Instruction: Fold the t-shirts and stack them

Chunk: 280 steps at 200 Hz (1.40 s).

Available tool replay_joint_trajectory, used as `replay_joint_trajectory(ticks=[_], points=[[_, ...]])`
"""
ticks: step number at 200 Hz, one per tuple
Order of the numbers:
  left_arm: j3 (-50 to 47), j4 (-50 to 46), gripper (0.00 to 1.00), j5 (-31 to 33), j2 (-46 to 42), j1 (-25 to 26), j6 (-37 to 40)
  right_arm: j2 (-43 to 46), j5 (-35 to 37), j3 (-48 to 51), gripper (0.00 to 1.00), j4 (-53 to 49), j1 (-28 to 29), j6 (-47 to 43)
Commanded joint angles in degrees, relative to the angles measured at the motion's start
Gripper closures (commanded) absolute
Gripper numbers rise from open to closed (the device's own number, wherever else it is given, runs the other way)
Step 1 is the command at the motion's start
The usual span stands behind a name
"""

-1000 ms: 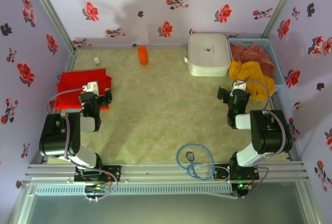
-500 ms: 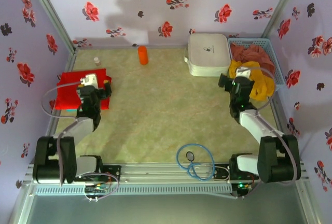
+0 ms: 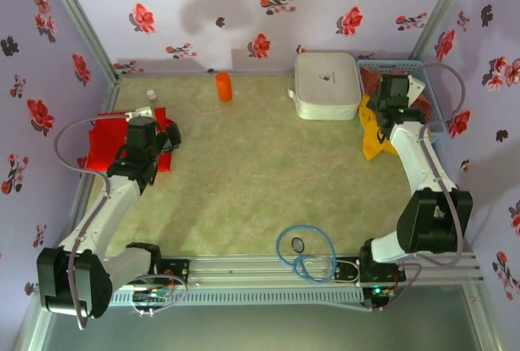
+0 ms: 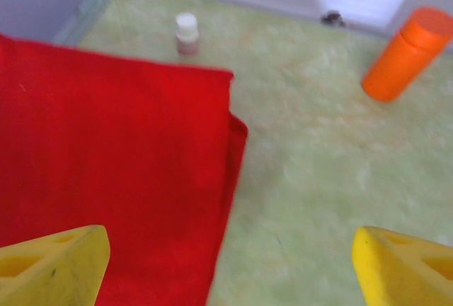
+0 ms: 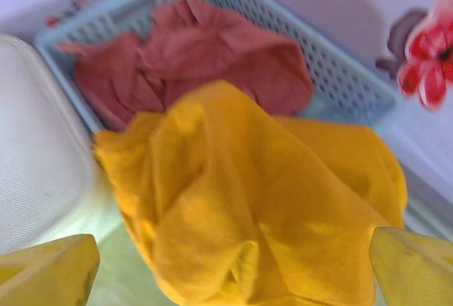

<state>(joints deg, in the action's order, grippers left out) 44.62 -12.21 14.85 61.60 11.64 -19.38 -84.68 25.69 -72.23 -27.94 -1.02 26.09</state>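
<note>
A bright red t-shirt [image 3: 104,146] lies folded flat at the table's left side. My left gripper [image 3: 150,133] hovers over its right edge, open. In the left wrist view one yellow fingertip hangs over the red t-shirt [image 4: 106,178] and the other over bare table, so my left gripper [image 4: 230,270] holds nothing. A golden-yellow t-shirt [image 3: 372,136] hangs crumpled over the near rim of a blue basket [image 3: 431,83]. A reddish-pink t-shirt [image 5: 198,72] lies bunched inside. My right gripper [image 3: 388,95] is just above the yellow t-shirt [image 5: 248,200], with my right gripper [image 5: 233,278] open and empty.
A white hard case [image 3: 327,84] stands against the basket's left side. An orange cylinder [image 3: 223,86] and a small bottle [image 3: 151,95] stand near the back wall. A blue stethoscope lies looped at the near edge. Flowered walls close in on three sides.
Both arms have stretched away from their bases. The left gripper moved farther back along the red t-shirt's edge. The right gripper moved up to the basket, over the yellow t-shirt.
</note>
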Motion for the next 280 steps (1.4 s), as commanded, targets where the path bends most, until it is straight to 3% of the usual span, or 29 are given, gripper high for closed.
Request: replay_joint_trajectory(ticks=[1,32,53,78,118,155,214,253,280], points=[[1.74,-10.47,0.11,-3.33,-1.61,1.83,-3.9,-3.31,-0.06,-3.29,0.02,-8.64,-1.91,4.01],[0.81,-13.57,0.11,-4.1,-3.02,3.93,-5.08,-9.0,-0.33,-5.69,0.04,-10.04,-3.82,5.33],[-0.27,-13.76,0.11,-4.74,-3.49,4.65,-5.42,-11.88,-2.37,-6.1,0.17,-8.68,-5.18,6.74],[-0.82,-16.54,0.11,-5.09,-3.92,5.19,-6.49,-14.69,-4.31,-7.52,0.42,-7.48,-5.49,6.61],[-5.12,-17.88,0.11,-5.17,-9.82,5.73,-8.68,-12.63,-0.86,-7.05,1.0,-5.79,-5.49,8.08],[-5.8,-15.18,0.12,-5.87,-11.96,5.7,-10.37,-3.22,-2.73,-3.38,1.0,0.5,-5.49,8.9],[-1.47,-10.95,0.11,-11.71,-4.26,5.7,-10.8,14.03,-12.15,0.49,1.0,3.58,-4.16,5.53],[0.37,-6.31,0.11,-14.82,-0.46,5.68,-11.99,20.31,-11.62,-2.76,1.0,-0.96,3.02,-0.78],[2.76,-5.82,0.11,-16.69,3.09,5.73,-12.29,23.02,-16.07,-4.95,1.0,-2.82,8.13,-3.34]])
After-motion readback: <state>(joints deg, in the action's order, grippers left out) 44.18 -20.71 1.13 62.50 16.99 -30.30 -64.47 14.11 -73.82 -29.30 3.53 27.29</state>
